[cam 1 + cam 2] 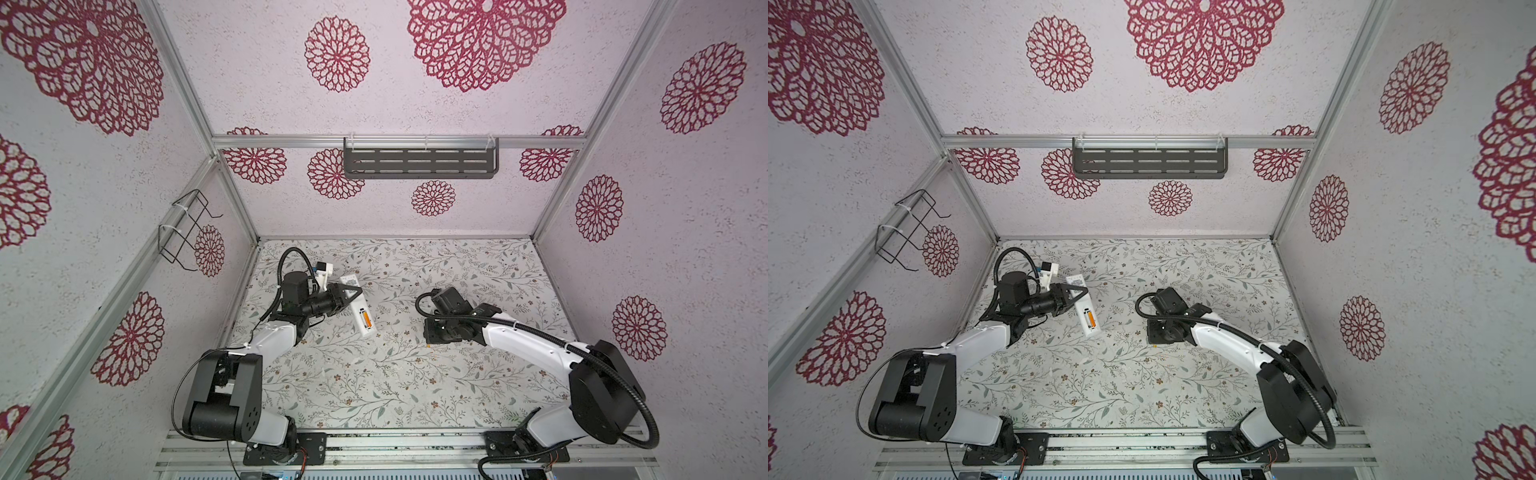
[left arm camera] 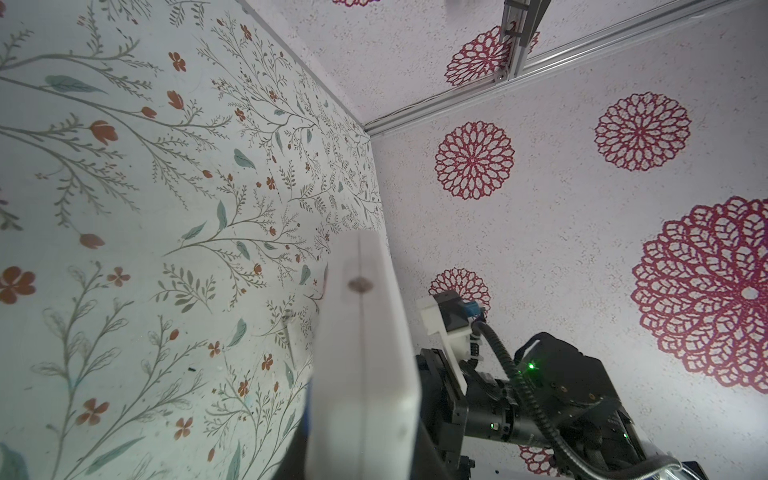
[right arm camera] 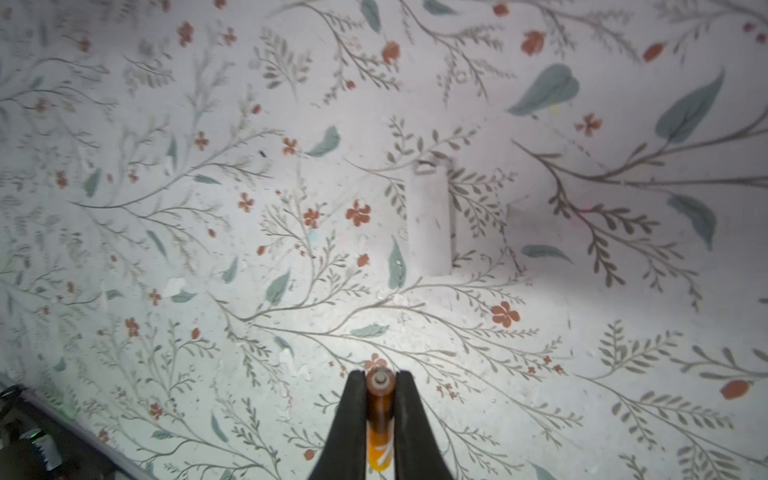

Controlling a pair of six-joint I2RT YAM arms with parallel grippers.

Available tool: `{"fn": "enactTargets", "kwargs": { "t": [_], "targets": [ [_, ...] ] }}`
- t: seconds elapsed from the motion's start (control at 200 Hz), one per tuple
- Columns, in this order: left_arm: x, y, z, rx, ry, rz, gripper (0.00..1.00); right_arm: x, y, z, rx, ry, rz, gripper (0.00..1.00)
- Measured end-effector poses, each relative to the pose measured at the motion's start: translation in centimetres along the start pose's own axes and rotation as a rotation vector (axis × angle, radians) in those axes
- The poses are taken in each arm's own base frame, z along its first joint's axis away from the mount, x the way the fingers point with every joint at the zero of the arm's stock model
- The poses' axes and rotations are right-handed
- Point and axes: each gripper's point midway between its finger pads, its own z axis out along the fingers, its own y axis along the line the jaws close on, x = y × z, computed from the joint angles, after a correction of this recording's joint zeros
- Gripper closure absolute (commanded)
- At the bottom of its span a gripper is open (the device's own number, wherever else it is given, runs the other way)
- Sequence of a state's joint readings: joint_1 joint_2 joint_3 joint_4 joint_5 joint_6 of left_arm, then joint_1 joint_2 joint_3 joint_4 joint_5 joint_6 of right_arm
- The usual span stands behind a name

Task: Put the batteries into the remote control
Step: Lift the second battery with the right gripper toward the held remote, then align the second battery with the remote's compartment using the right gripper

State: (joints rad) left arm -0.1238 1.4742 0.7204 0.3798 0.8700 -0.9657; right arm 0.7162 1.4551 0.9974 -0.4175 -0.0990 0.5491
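In both top views the remote control (image 1: 362, 318) (image 1: 1087, 322) is held back-up above the floral table (image 1: 415, 374), its long axis running from the far wall toward my bases with a slight lean. My left gripper (image 1: 348, 293) is clamped across its far half. Its open compartment is at the near end, one orange battery (image 1: 366, 321) already seated along the remote's length, with an empty slot beside it, I judge. My right gripper (image 1: 431, 338) points down at the table well to the right of the remote, with bare table between, so the coming move is a carry leftward to that near end, and my right arm is the one to make it. From my left wrist, the remote control (image 2: 365, 365) shows only as a plain white edge with a seam and a dark spot. My own fingers are barely in view. From my right wrist, my fingers (image 3: 353, 415) are closed on the second battery (image 3: 379, 419), an orange sleeve with its metal cap pointing out past my fingertips. The remote is out of this view. A flat white piece (image 3: 430, 220) lies on the table ahead, likely the cover.
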Motion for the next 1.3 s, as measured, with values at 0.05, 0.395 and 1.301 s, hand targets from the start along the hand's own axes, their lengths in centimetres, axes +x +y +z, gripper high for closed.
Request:
{"fn": "enactTargets", "kwargs": {
  "t": [0.05,0.395,1.301],
  "targets": [
    [-0.1,-0.3,0.0,0.013,-0.001,0.003,1.0,-1.1,1.4,-0.8,-0.04,-0.034,-0.028,1.0],
    [-0.5,-1.8,0.5,0.088,-0.002,-0.007,1.0,-11.3,13.9,-8.8,-0.331,-0.345,-0.232,1.0],
    [-1.7,-2.7,1.5,0.148,-0.026,-0.078,1.0,-10.6,17.8,-3.4,-0.402,-0.278,-0.355,1.0]
  ]
}}
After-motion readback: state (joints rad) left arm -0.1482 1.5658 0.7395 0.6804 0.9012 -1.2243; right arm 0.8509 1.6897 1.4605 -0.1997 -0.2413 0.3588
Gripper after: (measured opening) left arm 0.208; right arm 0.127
